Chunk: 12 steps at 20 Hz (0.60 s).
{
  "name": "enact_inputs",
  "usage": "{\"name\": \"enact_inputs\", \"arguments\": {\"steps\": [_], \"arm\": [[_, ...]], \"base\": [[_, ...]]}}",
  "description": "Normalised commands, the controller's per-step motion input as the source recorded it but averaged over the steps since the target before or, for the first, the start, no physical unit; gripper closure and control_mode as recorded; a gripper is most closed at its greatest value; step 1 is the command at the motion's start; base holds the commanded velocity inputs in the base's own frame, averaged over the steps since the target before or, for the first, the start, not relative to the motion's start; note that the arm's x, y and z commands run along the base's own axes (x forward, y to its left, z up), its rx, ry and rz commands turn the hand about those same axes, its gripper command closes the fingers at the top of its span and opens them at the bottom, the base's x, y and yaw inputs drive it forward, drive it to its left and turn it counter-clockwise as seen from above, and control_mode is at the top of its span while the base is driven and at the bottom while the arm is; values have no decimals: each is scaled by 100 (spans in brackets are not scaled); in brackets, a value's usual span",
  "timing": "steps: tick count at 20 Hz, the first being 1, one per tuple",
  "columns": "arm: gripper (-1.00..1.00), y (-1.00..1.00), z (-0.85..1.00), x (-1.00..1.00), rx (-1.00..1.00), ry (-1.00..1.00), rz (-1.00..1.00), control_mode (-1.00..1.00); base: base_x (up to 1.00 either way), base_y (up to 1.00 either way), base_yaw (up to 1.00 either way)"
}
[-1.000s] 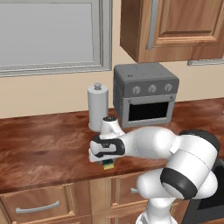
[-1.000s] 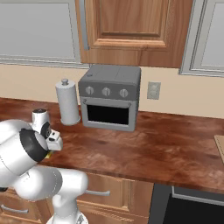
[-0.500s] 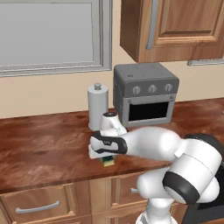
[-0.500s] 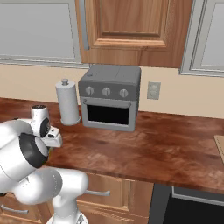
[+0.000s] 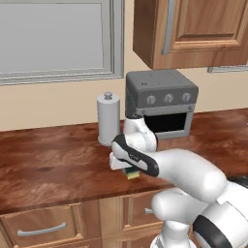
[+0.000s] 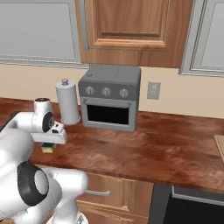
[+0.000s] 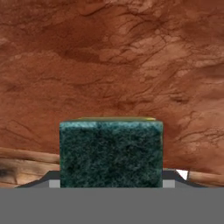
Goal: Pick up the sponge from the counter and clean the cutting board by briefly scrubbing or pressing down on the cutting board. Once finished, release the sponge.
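Counter (image 5: 53, 164): reddish-brown wood grain, glossy, running the full width of both base views, cabinets and drawers below. Toaster oven (image 6: 111, 97): grey, three knobs, standing at the back of the counter against the wall. Paper towel roll (image 5: 108, 119): white, upright, just beside the oven on its left. Cutting board (image 6: 220, 146): pale tan edge visible at the far right of the right base view, well apart from the arm. Gripper (image 5: 129, 170): lowered near the counter's front edge, in front of the towel roll, closed on the sponge. Sponge (image 7: 111, 154): dark green scouring face toward the hand camera, thin yellow strip along its far edge, finger tips at both sides; yellow body visible under the hand (image 6: 48, 148) in the base views. Contact between sponge and counter: cannot tell.
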Motion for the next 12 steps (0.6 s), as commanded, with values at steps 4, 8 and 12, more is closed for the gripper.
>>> {"name": "enact_inputs", "arguments": {"steps": [4,8,12], "arm": [[100,-86,53,-5,0,0,0,-100],[100,-84,55,-7,0,0,0,-100],[100,-69,54,-21,0,0,0,-100]], "base": [[0,0,0],[0,0,0],[0,0,0]]}}
